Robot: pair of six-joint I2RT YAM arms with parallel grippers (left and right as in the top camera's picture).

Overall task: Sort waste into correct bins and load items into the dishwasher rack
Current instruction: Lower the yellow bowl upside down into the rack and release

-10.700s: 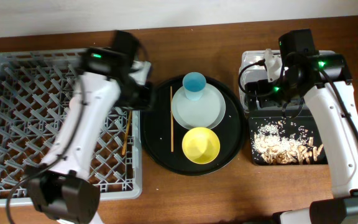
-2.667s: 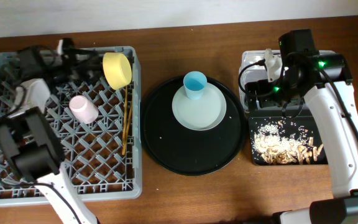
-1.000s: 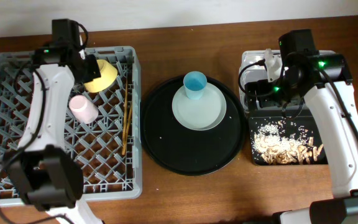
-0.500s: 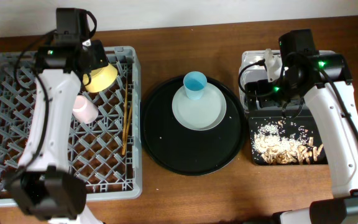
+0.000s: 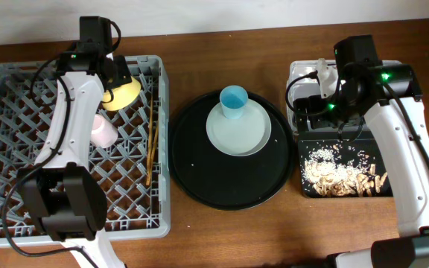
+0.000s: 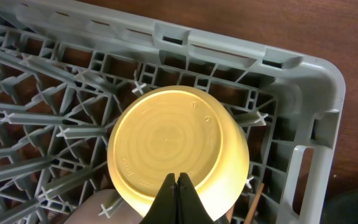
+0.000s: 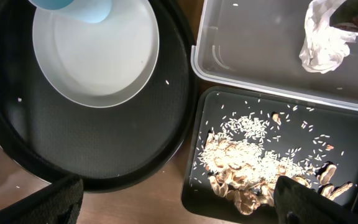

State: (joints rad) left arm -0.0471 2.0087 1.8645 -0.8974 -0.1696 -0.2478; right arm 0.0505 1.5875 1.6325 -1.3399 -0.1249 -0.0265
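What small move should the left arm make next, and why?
Probably lift the left end effector clear of the yellow bowl: its jaws are shut on nothing, the bowl sits base-up in the rack, and the light blue cup waits on the plate.

Grey lattice rack (image 5: 165, 171) holds base-up yellow bowl (image 6: 166, 149) at far right corner, pink cup (image 5: 104, 132) on its side, chopsticks (image 5: 152, 152) along right wall; light blue cup (image 5: 232, 100) upright on pale grey plate (image 5: 238, 135); crumpled white napkin (image 7: 321, 43) in clear tub (image 7: 253, 56); beige scraps (image 7: 247, 168) in black tray (image 7: 353, 134).
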